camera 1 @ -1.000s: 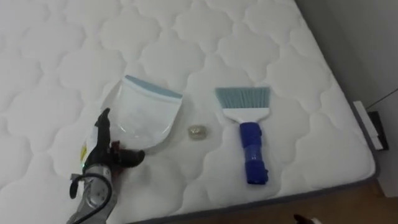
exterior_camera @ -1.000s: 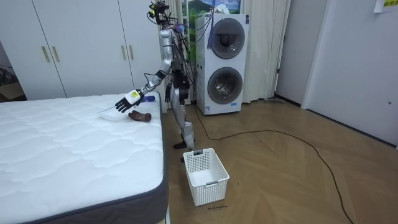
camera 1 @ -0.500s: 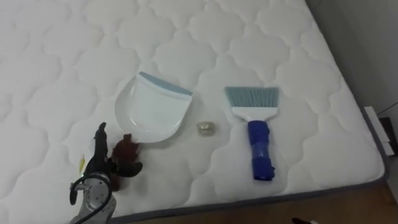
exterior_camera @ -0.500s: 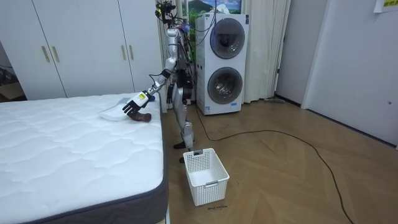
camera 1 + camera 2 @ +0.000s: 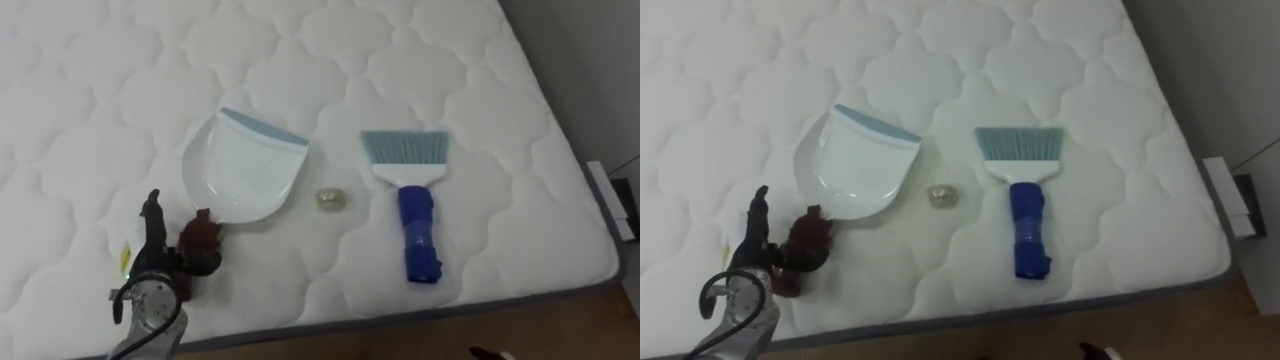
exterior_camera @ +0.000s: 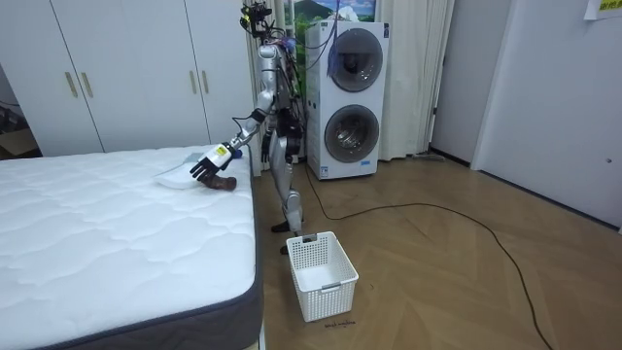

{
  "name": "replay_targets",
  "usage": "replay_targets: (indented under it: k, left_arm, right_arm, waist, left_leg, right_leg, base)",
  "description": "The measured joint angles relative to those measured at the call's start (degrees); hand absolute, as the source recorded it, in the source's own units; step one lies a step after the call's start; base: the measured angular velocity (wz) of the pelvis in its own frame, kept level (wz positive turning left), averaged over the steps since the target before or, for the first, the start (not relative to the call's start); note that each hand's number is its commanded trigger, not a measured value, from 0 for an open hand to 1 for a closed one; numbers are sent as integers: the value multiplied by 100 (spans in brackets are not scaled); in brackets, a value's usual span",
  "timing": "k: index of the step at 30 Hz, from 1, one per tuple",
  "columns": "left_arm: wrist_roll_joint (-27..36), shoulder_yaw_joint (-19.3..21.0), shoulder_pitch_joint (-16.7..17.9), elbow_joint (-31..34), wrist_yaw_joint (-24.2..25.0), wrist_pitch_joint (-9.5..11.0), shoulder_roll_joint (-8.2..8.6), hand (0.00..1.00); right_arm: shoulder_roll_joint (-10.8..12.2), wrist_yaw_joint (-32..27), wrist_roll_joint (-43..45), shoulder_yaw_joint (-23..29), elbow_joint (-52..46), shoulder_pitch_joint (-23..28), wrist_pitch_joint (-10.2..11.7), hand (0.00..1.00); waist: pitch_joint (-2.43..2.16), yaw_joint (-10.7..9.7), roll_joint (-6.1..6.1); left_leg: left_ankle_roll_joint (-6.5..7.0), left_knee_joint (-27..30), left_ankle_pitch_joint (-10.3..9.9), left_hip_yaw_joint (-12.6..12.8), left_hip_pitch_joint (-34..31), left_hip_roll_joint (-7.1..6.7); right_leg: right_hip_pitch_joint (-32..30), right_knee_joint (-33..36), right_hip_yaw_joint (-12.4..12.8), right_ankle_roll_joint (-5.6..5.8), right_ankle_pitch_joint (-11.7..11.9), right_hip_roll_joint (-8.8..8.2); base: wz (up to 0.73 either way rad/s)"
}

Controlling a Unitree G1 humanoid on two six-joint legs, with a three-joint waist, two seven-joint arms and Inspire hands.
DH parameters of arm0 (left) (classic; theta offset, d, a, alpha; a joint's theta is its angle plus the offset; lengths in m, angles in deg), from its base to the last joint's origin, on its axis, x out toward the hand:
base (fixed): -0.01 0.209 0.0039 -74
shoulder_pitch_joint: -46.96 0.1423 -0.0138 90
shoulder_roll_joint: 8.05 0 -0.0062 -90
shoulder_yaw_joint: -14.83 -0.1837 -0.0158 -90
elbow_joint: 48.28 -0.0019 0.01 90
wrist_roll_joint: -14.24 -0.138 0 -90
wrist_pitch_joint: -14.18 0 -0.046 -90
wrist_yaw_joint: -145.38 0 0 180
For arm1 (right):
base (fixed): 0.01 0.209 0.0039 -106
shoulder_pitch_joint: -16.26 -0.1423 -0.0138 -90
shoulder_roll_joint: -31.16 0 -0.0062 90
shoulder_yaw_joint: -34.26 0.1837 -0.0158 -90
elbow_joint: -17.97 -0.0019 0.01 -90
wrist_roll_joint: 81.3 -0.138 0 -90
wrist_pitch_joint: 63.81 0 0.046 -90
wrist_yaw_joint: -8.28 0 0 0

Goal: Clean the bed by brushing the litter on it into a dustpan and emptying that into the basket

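A pale blue dustpan (image 5: pixel 245 180) lies on the white quilted mattress (image 5: pixel 450 60), its blue lip pointing away from me. Its dark red handle (image 5: pixel 200 238) points toward the near edge. My left hand (image 5: pixel 158 262) is on that handle, fingers open and thumb pointing right. A small crumpled scrap (image 5: pixel 331 199) lies just right of the pan. Further right lies a brush (image 5: pixel 415 215) with a blue handle and pale blue bristles. In the room view I stand at the bed's corner with my left hand (image 6: pixel 206 163) stretched over it.
The mattress ends close below the pan and brush, and its right edge (image 5: pixel 600 200) drops to the floor. A white laundry basket (image 6: pixel 321 275) stands on the wood floor by the bed. Stacked washing machines (image 6: pixel 350 97) are behind me, and white wardrobes (image 6: pixel 126 68) line the wall.
The eye view has shifted a little. My left hand moved across from the pan's side onto the dark red handle and its fingers stayed open. Pan, scrap and brush stay put.
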Motion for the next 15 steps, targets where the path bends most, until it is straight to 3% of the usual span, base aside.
replay_targets:
  k: [4, 8, 12, 15]
  left_arm:
    - [-2, 0, -89, -42, -1, 0, -11, 0]
    - [2, 3, -366, -275, -1, 0, -11, 0]
    - [2, 4, -423, -291, 5, 0, -11, 0]
    - [20, 10, -514, -317, 11, 0, -23, 0]
  right_arm:
    - [-18, 41, 3, -102, 37, -113, -3, 0]
    - [-16, 68, 6, -171, 35, -178, -3, 0]
    - [-10, 61, -12, -172, 41, -225, 0, 0]
    - [-12, 52, -96, -182, 39, -217, 6, 0]
  waist:
    - [9, -3, -15]
    - [59, -21, -86]
    - [70, -28, -94]
    - [106, -36, -91]
  left_leg:
    - [0, 66, 0, 31, -143, 3]
    - [-1, 161, 0, 38, -278, 4]
    - [-2, 255, 0, 36, -447, 8]
    - [-3, 399, -2, 42, -678, 23]
  right_leg:
    - [-190, 126, 10, -20, -16, -17]
    - [-360, 318, -6, -45, -80, -48]
    - [-523, 412, -29, -61, -98, -63]
    - [-668, 451, -86, -71, -95, -70]
  base:
    - [-5]
    - [2]
    - [2]
    - [13]
